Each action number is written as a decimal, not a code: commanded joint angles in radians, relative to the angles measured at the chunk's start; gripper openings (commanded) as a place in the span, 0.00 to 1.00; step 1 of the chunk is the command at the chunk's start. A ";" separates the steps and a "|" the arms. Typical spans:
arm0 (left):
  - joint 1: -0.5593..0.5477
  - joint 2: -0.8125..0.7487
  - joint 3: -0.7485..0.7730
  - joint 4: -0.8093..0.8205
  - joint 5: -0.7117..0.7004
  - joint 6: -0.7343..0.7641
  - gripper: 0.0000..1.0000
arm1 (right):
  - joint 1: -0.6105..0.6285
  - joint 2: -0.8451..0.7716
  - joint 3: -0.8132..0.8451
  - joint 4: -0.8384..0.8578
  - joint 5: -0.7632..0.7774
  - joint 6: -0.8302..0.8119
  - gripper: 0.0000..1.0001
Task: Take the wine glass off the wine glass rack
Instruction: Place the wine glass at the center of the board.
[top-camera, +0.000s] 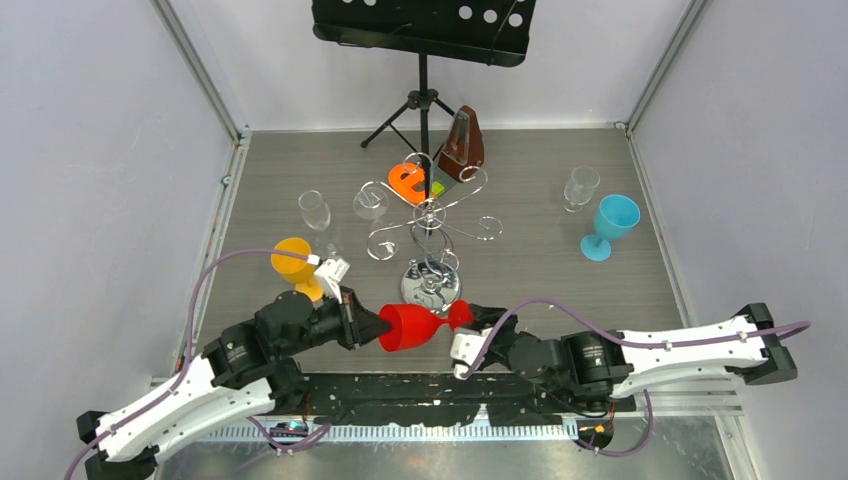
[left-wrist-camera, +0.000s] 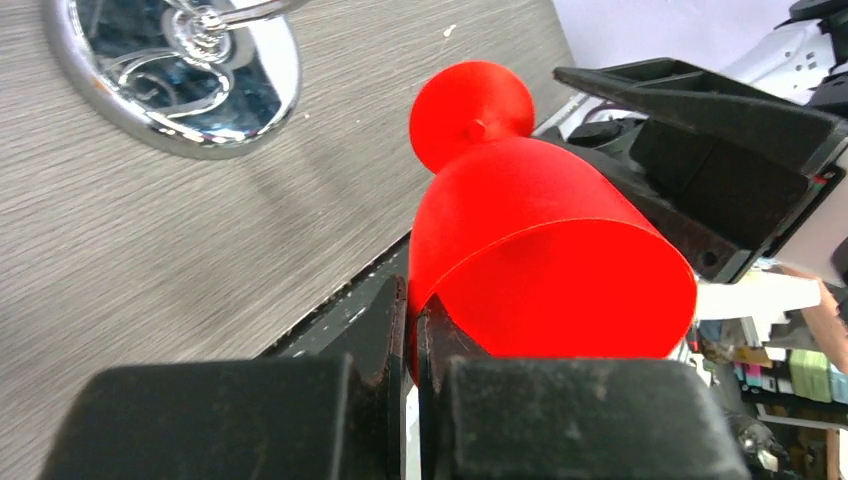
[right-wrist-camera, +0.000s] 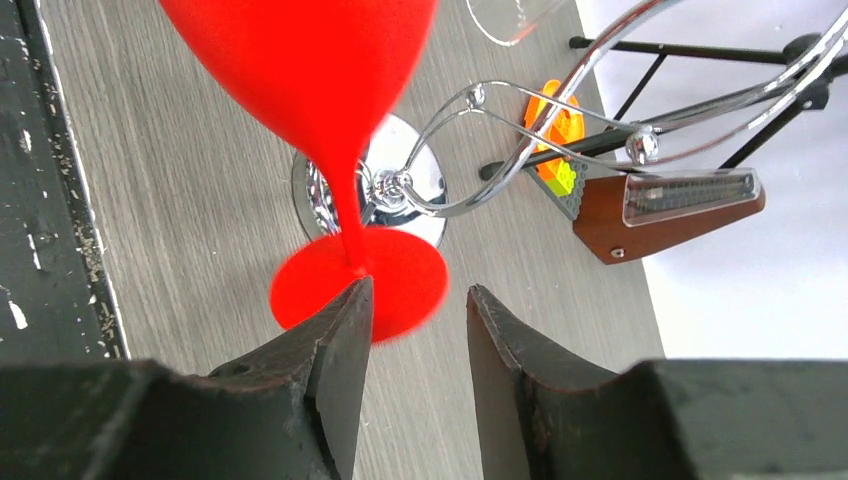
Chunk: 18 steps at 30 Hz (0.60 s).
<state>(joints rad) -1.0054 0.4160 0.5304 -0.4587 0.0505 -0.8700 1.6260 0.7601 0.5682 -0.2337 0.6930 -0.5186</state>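
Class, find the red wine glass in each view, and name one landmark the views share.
Top external: red wine glass low centre, lying sideways.
Left wrist: centre-right, rim pinched by the left gripper.
Right wrist: upper left, foot by the open right gripper.
Shared landmark: the rack's mirror-like base.

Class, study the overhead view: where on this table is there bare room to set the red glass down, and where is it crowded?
Bare: the strip between the wine glass rack and the blue goblet, and the far-left corner beyond the leftmost clear glass. Crowded: around the rack, from the metronome to the yellow goblet.
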 joint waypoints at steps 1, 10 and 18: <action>0.000 -0.008 0.098 -0.194 -0.099 0.079 0.00 | 0.004 -0.070 0.039 -0.038 -0.025 0.074 0.46; -0.001 0.011 0.283 -0.510 -0.307 0.135 0.00 | 0.003 -0.155 0.026 -0.027 -0.049 0.098 0.48; 0.001 0.094 0.451 -0.726 -0.460 0.193 0.00 | 0.004 -0.131 0.025 -0.021 -0.035 0.123 0.49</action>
<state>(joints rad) -1.0054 0.4664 0.8997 -1.0653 -0.2962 -0.7284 1.6260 0.6262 0.5682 -0.2787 0.6498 -0.4324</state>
